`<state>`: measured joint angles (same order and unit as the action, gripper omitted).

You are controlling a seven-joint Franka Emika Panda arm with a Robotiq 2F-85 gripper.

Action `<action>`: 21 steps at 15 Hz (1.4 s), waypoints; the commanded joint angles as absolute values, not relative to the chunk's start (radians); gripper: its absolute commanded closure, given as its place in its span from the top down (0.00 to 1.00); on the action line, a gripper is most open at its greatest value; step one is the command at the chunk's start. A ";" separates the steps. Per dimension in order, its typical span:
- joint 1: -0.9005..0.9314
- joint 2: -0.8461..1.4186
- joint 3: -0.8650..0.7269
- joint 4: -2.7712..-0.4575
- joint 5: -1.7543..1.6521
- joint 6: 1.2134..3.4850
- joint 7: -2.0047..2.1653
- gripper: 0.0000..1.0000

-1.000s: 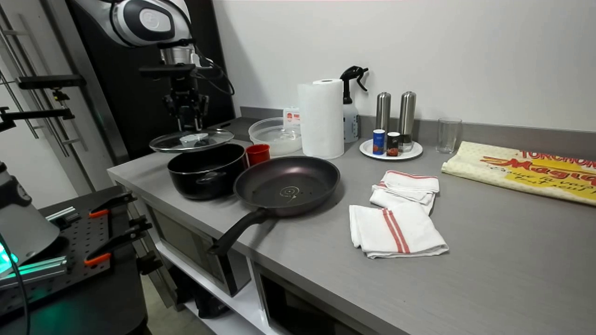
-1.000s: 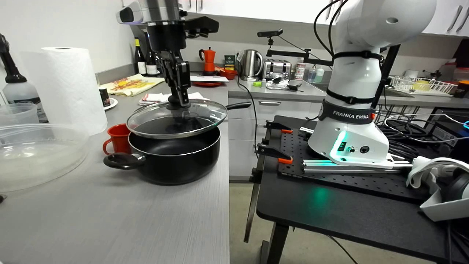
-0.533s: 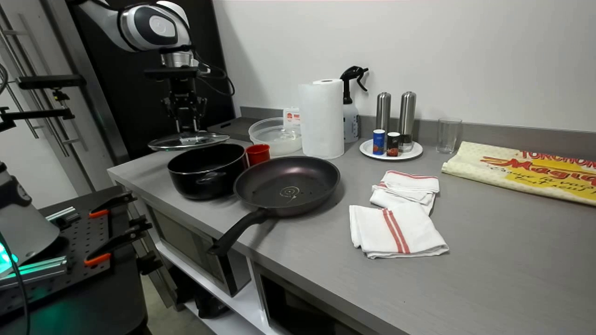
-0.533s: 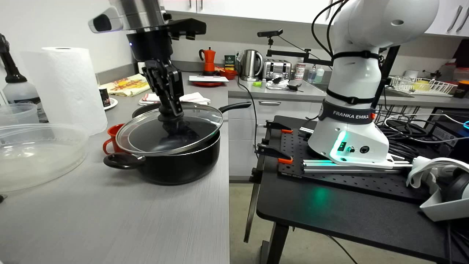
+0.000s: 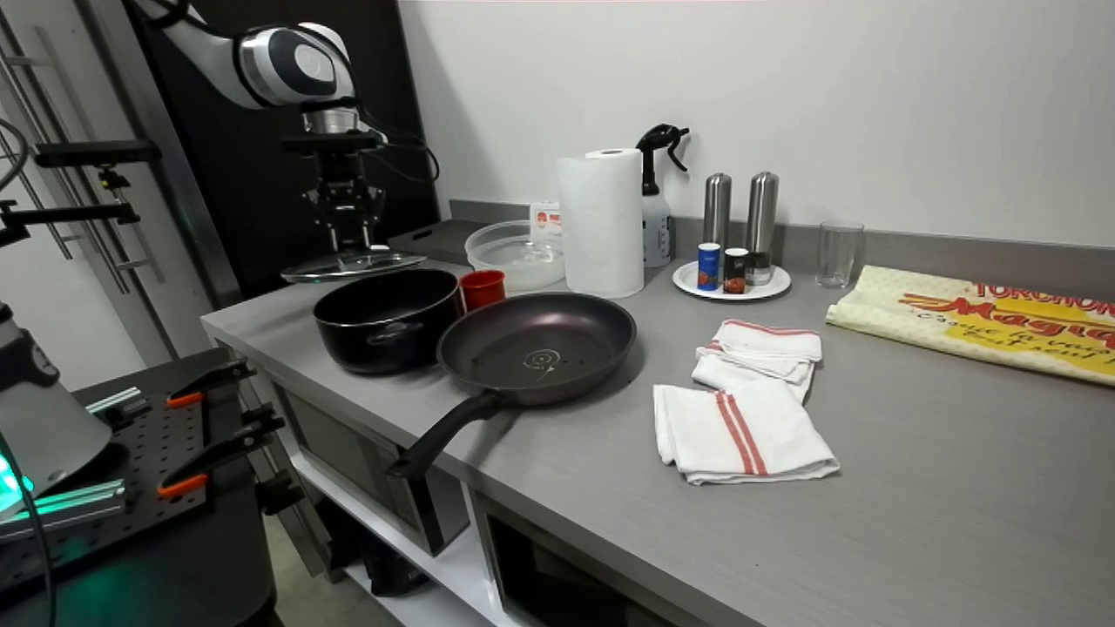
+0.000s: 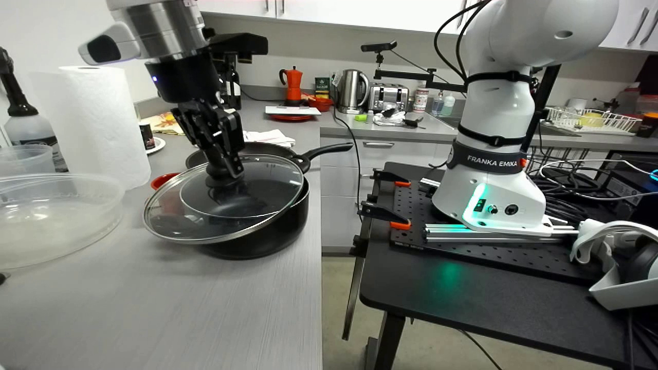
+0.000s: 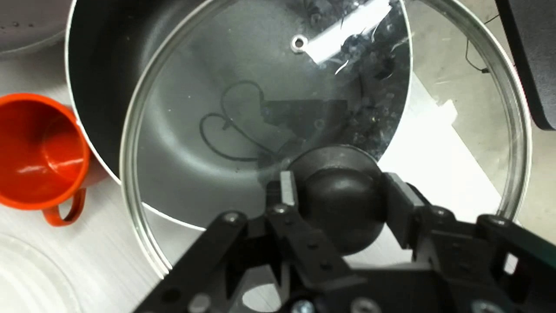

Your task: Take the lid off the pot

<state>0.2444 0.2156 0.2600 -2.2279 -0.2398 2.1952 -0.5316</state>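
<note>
Jaws pinching knob of lid, held partly over pot. Judged: stiff, breakable glass, fairly heavy; smooth rim likely slippery, knob best hold.

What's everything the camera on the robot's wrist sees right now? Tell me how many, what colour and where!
Pot: 1, black, top middle
Glass lid: 1, see-through, over part of the pot
Knob: 1, black, on the glass lid
Mug: 1, red, left, beside the pot
Frying pan: 1, dark grey, top left corner
Plastic tub: 1, clear, bottom left corner
Countertop: 1, pale grey, under the mug and pot
Floor: 1, beige, right side
Cable: at least 1, dark, on the floor
Table: 1, black, top right corner
Fingers: 2, mostly black, bottom, gripping the knob
</note>
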 commanded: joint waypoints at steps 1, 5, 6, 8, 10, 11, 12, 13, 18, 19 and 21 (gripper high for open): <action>0.254 0.233 0.273 -2.177 -0.279 2.141 -0.539 0.25; 0.244 0.237 0.275 -2.205 -0.259 2.184 -0.533 0.50; 0.244 0.237 0.275 -2.205 -0.260 2.184 -0.533 0.50; 0.244 0.237 0.275 -2.204 -0.260 2.183 -0.533 0.50; 0.244 0.237 0.275 -2.204 -0.260 2.182 -0.533 0.50; 0.244 0.237 0.275 -2.204 -0.260 2.182 -0.533 0.50; 0.244 0.237 0.275 -2.204 -0.260 2.182 -0.533 0.50; 0.244 0.237 0.275 -2.204 -0.260 2.182 -0.533 0.25; 0.285 0.213 0.295 -2.208 -0.302 2.148 -0.476 0.25; 0.293 0.210 0.300 -2.210 -0.311 2.146 -0.466 0.25; 0.312 0.199 0.310 -2.216 -0.329 2.139 -0.431 0.25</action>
